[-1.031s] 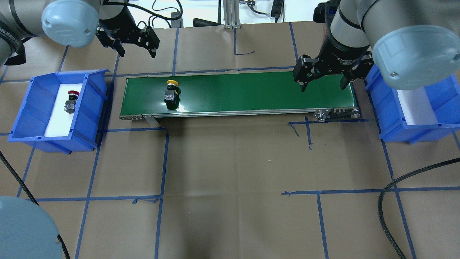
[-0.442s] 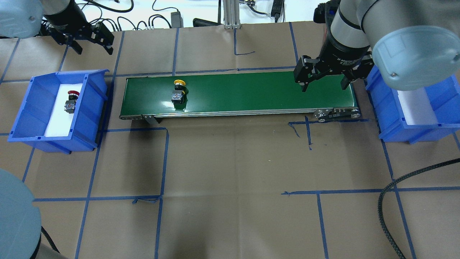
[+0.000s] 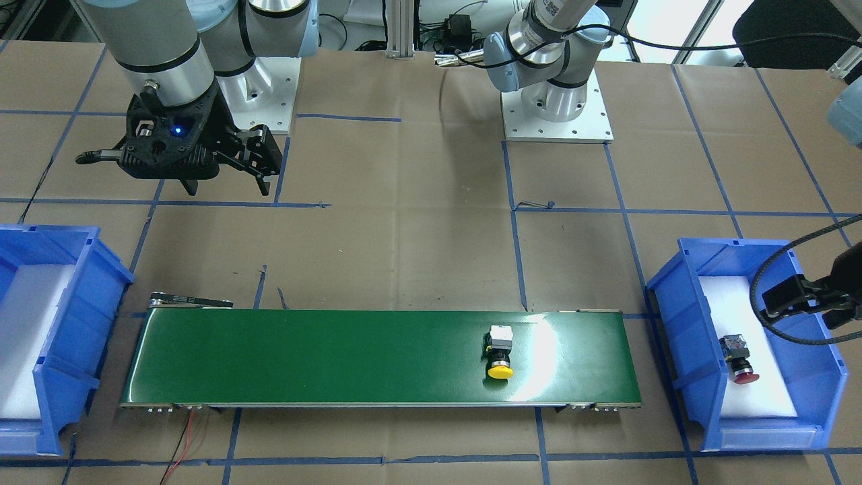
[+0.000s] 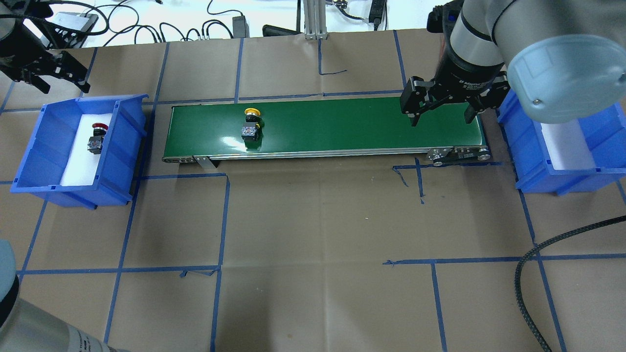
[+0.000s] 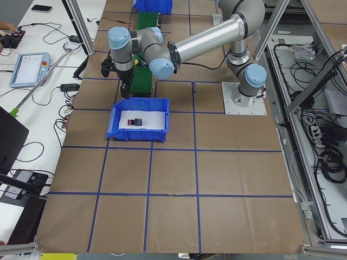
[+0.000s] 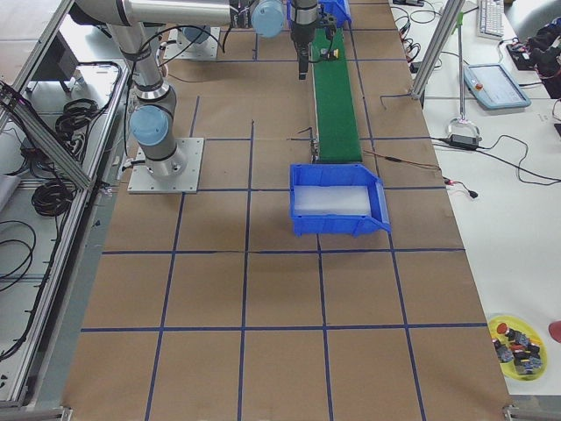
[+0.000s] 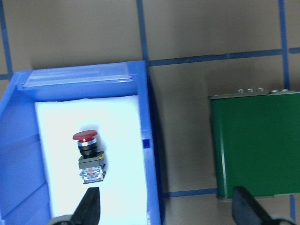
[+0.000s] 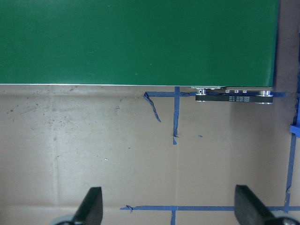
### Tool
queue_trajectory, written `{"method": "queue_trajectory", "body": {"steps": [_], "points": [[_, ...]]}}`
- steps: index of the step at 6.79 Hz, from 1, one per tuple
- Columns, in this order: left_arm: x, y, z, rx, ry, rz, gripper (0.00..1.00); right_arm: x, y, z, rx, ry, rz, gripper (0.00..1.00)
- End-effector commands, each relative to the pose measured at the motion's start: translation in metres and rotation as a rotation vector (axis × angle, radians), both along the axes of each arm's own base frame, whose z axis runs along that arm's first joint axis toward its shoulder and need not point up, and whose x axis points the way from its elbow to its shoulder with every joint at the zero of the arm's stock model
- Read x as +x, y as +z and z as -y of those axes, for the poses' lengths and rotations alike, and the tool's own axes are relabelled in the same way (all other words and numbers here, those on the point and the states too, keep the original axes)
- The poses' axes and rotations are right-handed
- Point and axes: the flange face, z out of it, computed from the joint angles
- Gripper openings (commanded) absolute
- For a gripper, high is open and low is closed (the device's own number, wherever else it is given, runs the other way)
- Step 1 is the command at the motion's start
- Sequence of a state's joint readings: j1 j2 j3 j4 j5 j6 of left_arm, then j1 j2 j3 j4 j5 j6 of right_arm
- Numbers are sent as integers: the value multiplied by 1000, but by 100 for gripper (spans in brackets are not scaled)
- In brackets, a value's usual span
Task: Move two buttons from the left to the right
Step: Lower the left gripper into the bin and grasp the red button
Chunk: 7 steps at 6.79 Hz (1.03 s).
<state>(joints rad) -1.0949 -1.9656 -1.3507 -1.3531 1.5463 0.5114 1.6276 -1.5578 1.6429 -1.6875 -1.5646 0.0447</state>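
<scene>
The yellow button (image 4: 251, 124) lies on its side on the left part of the green conveyor belt (image 4: 342, 122), and it also shows in the front view (image 3: 500, 353). The red button (image 4: 97, 138) lies on white foam in the left blue bin (image 4: 29, 161), and shows in the left wrist view (image 7: 89, 157). My left gripper (image 4: 63, 83) is open and empty, raised by the bin's far edge. My right gripper (image 4: 440, 117) is open and empty, held above the belt's right end.
A second blue bin (image 4: 538, 181) with white foam stands off the belt's right end. A black cable (image 4: 528, 264) loops over the table's front right. The brown table carries a grid of blue tape lines.
My left gripper has swung left, from behind the belt's left end to the left bin. The yellow button has ridden rightward on the belt. The right gripper has not moved.
</scene>
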Motion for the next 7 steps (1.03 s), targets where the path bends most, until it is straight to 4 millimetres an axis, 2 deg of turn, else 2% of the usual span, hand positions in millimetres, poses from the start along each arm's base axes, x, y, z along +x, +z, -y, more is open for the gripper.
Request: {"method": "queue_trajectory", "body": {"steps": [1,3,5,7], "points": [[37,-22,2,-9,1,11,100,1,0,0,0,-6,8,100],[35,-44,3,-10,2,12,100,0,1,0,-2,-7,6,100],[31,-84,-5,-40,4,30,100,-1,1,0,-2,-9,6,100],[27,-114,-13,-46,5,35,100,-1,1,0,-2,-9,8,100]]}}
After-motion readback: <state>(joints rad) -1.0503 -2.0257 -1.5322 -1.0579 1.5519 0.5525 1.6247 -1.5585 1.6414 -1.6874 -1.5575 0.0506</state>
